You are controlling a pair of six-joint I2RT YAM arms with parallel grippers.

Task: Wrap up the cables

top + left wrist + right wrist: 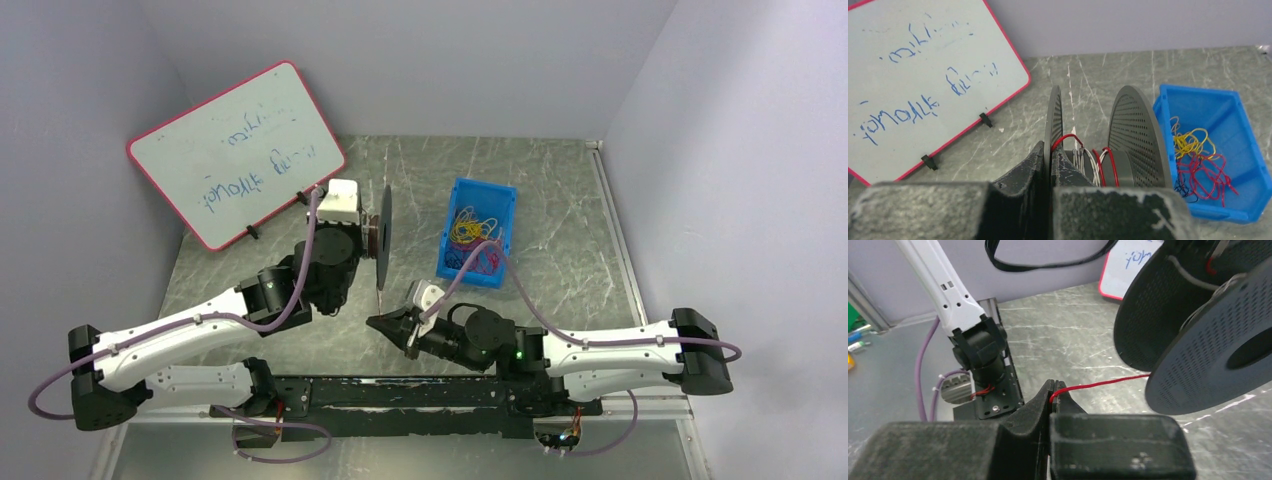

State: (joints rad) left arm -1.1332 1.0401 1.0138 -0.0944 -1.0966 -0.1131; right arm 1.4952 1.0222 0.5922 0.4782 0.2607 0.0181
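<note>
Red wire [1108, 383] runs in a straight line from our right gripper [1054, 394] to the spool [1135, 135], where it passes out of sight behind the near flange. Our right jaws are pressed together on the wire, just in front of the spool. Our left gripper [1050, 156] is clamped on the rim of the spool's other flange and holds the spool on edge; it hangs clear of the table.

On the hub [1122, 167] between the flanges we see only a few red turns beside some pale ones. One red loop stands loose against the flange we grip. We judge the wrapping begun but early: the wire is anchored and a handful of turns lie there. Whether more free wire trails beyond the pinch we cannot tell. What is left, as we read it, is to lay the stretch between pinch and spool round the hub and secure the end.

Right of the spool, a blue bin [1243, 102] holds a tangle of other wires, apart from both grippers.
</note>
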